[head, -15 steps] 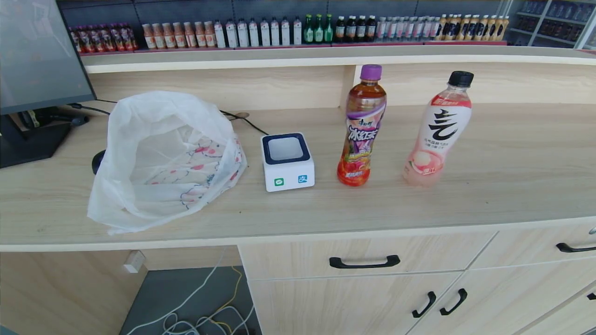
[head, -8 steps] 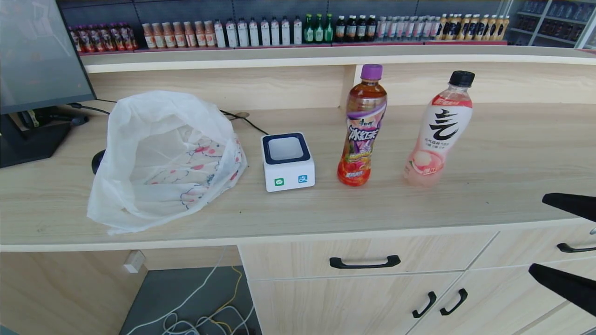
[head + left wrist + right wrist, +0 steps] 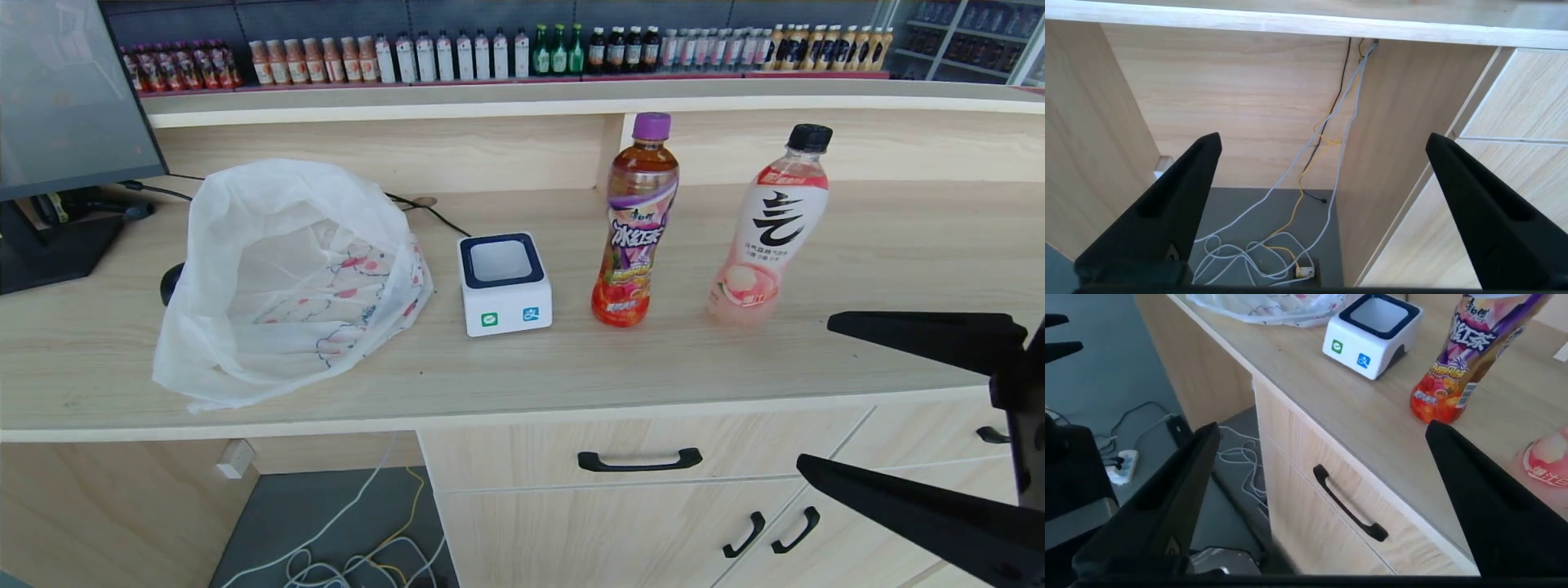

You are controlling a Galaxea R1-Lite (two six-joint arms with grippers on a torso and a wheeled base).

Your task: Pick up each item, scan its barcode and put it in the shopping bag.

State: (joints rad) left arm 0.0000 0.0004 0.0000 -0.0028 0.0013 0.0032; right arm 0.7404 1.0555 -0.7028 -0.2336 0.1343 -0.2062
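Note:
On the wooden counter (image 3: 571, 367) lies a white shopping bag (image 3: 286, 278) at the left, its mouth open. A white barcode scanner (image 3: 504, 282) sits beside it. To its right stand an iced tea bottle (image 3: 637, 220) with a purple cap and a pink bottle (image 3: 771, 229) with a black cap. My right gripper (image 3: 815, 394) is open at the counter's front edge, below and right of the pink bottle. In the right wrist view the right gripper (image 3: 1323, 429) frames the scanner (image 3: 1373, 335) and tea bottle (image 3: 1462, 363). My left gripper (image 3: 1323, 140) is open in front of the counter.
A monitor (image 3: 65, 90) stands at the far left, with cables behind the bag. Drawers with black handles (image 3: 639, 460) line the counter front. A raised ledge (image 3: 571, 106) runs behind the bottles. Loose cables (image 3: 1282, 245) lie on the floor under the counter.
My right gripper has come into the head view from the lower right and risen up and leftward toward the counter edge. The bottles, scanner and bag have not moved.

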